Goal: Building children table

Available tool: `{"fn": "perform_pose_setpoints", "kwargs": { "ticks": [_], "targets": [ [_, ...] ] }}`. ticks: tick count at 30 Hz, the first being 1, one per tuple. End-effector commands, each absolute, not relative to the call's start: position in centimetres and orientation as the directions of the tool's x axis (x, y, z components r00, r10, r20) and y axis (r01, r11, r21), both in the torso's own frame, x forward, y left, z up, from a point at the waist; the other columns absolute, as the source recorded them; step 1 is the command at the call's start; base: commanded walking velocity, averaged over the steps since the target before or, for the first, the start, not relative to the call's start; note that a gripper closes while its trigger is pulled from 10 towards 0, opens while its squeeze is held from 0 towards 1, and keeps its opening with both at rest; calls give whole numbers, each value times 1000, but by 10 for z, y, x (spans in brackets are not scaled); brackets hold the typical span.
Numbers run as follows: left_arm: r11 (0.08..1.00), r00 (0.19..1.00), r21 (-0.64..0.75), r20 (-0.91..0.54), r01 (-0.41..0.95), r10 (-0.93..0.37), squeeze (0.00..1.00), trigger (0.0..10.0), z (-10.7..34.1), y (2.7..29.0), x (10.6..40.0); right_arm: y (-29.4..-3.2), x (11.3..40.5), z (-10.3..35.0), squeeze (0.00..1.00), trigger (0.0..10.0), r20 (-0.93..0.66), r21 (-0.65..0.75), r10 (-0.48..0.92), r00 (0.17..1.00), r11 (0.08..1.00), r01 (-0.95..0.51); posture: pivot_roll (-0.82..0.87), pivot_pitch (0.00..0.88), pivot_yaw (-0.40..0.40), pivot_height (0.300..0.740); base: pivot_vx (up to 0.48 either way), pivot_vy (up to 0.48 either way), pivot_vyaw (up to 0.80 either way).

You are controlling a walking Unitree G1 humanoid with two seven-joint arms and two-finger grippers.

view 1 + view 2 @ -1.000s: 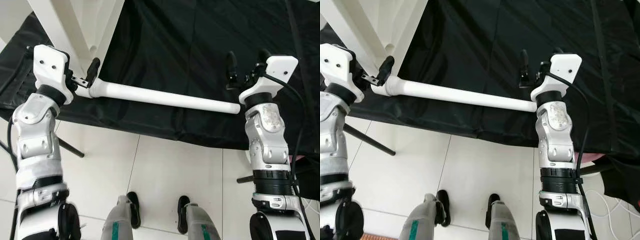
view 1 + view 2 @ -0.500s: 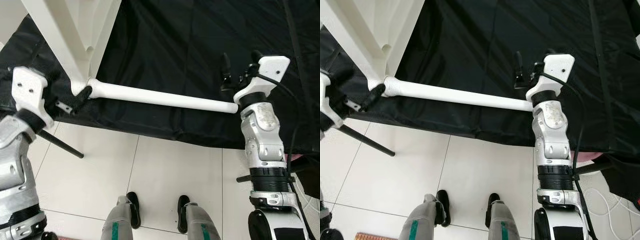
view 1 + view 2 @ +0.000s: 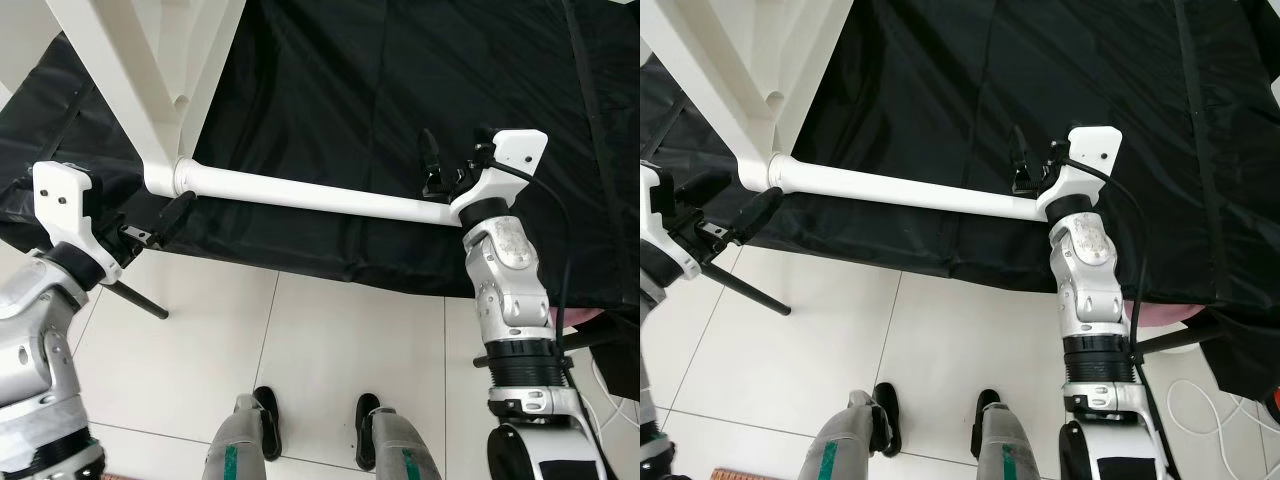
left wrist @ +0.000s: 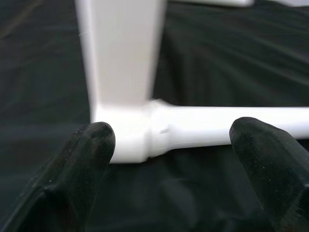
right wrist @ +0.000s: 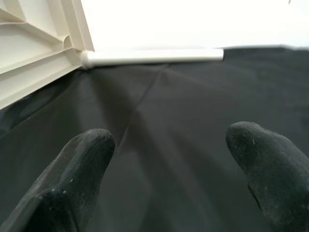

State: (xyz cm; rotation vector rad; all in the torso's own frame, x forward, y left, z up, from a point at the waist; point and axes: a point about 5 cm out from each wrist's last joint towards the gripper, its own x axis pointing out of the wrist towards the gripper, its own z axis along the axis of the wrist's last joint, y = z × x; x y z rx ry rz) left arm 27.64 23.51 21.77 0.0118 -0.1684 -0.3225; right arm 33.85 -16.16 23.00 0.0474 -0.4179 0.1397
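The white tabletop (image 3: 120,70) stands on its edge on black cloth at the far left. A white round leg (image 3: 310,195) is joined to its corner (image 3: 172,180) and runs to the right along the cloth. My left gripper (image 3: 735,200) is open, a little below and left of that joint, touching nothing; in the left wrist view its fingers (image 4: 89,154) frame the joint (image 4: 145,135) from a short way off. My right gripper (image 3: 455,150) is open just above the leg's free end (image 3: 440,212). The right wrist view looks over the cloth to a second white leg (image 5: 154,55) at the tabletop's frame (image 5: 34,53).
The black cloth (image 3: 400,80) covers a raised surface whose front edge runs across the middle of the view. Below it is white tile floor (image 3: 300,350) with my feet (image 3: 265,415). A black stand leg (image 3: 135,297) slants at the left, and a white cable (image 3: 1200,400) lies at the right.
My left gripper has let go of the leg's end and drawn back down and to the left. The leg now sits joined at the tabletop's corner. My right gripper has shifted left.
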Motion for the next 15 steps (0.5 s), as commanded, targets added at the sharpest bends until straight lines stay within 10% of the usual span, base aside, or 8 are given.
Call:
{"fn": "perform_pose_setpoints", "kwargs": {
  "ticks": [1, 9, 10, 15],
  "targets": [
    [965, 956, -20, 137, 263, -258, 0, 10000, 204, 241, 277, -163, 339, 216, 1000, 10000, 359, 67, 96, 928, 990, -128, -19, 234, 92, 740, 0, 0, 0],
    [962, 971, -148, 98, 231, -218, 0, 10000, 181, 240, 290, -166, 342, 200, 1000, 10000, 291, 169, -9, 957, 985, -42, -36, 184, 109, 740, 0, 0, 0],
    [961, 974, -164, 80, 224, -213, 0, 10000, 173, 238, 294, -167, 344, 193, 0, 10000, 258, 191, -40, 965, 981, -11, -42, 148, 114, 740, 0, 0, 0],
    [965, 981, -183, 84, 187, -174, 0, 10000, 164, 235, 301, -167, 343, 184, 0, 10000, 258, 201, -32, 966, 979, -21, -41, 103, 114, 740, 0, 0, 0]
  ]
}}
